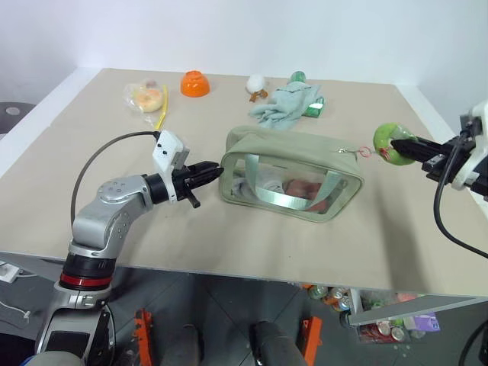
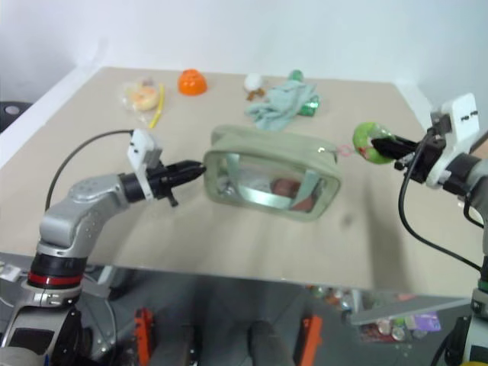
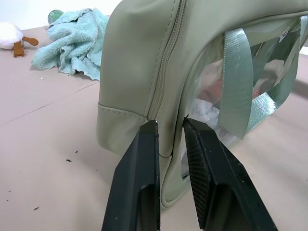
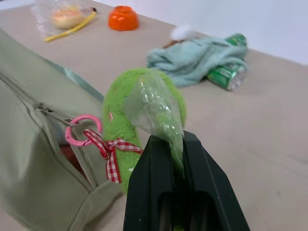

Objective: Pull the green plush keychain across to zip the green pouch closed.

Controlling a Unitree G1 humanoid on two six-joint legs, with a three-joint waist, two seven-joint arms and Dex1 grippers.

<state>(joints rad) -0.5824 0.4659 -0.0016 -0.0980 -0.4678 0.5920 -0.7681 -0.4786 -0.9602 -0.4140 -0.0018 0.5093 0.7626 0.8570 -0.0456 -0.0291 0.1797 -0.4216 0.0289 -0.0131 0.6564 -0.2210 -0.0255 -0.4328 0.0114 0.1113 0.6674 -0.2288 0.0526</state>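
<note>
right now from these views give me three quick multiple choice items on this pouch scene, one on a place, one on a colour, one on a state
1. Where is the green plush keychain?
A. past the right end of the green pouch
B. inside the pouch
C. beside the orange bowl

2. What colour is the ring linking keychain and zipper?
A. blue
B. pink
C. black

3. What is the right gripper doing?
A. open over the gloves
B. resting empty on the table
C. shut on the keychain

Answers:
1 A: the head views show it off the pouch's right end.
2 B: the right wrist view shows a pink ring.
3 C: its fingers pinch the keychain's clear wrap and plush.
</note>
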